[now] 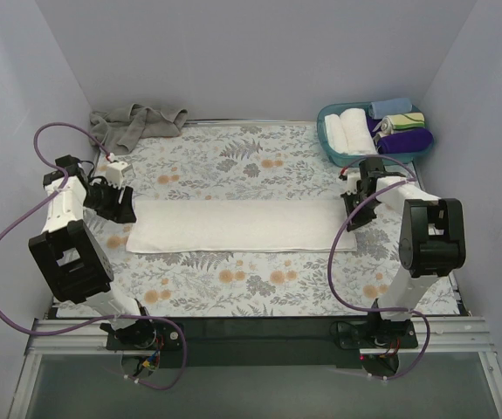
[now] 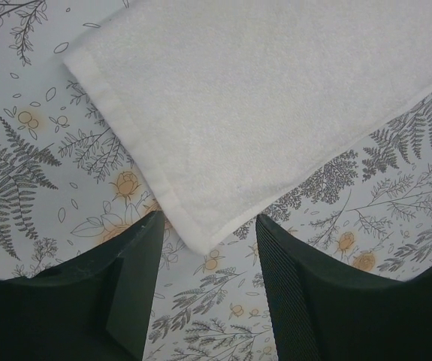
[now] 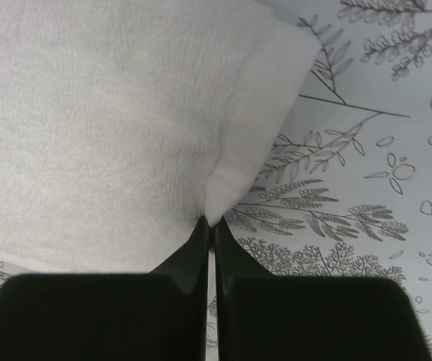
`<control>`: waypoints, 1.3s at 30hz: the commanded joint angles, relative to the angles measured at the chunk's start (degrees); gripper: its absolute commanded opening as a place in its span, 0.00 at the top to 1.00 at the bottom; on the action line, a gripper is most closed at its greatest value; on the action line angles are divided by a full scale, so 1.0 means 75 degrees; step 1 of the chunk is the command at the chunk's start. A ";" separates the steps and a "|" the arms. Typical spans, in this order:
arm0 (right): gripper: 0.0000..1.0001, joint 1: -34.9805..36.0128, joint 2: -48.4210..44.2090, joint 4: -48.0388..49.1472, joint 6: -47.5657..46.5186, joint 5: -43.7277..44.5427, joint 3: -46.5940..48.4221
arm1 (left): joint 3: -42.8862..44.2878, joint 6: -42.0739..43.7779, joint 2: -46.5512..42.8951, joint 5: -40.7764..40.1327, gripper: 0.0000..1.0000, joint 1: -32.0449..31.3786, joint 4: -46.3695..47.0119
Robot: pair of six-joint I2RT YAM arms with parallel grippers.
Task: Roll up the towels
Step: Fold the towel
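Right gripper (image 3: 209, 224) pinches one white towel (image 1: 242, 225); left gripper (image 2: 209, 226) (fingers wide) frames its far corner; one grey towel (image 1: 137, 122) beyond.

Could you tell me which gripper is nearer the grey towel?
Left. The left gripper is close by the grey towel; the right gripper is far off on the other side.

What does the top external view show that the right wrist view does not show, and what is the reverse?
Only the top external view shows the crumpled grey-beige towel at the far left corner, the teal basket holding rolled towels at the far right, and the left pincer at the left end of the white towel. Only the right wrist view shows that the right pincer is shut on that towel's edge, pinching a small fold. Both show the white towel and the floral table cover.
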 commanded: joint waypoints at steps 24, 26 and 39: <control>0.99 0.0722 -0.0796 -0.1793 -0.0432 -0.2272 0.1416 | 0.0554 -0.0109 -0.0287 0.0752 0.02 0.0028 -0.0554; 0.99 0.0911 -0.0585 -0.1722 -0.0175 -0.2681 0.1521 | 0.0542 -0.0461 -0.0229 0.0728 0.02 0.0016 -0.0554; 0.99 0.2188 0.0541 -0.0131 0.1642 -0.3774 0.1652 | 0.0366 -0.1376 -0.0475 0.0061 0.02 0.0027 -0.0225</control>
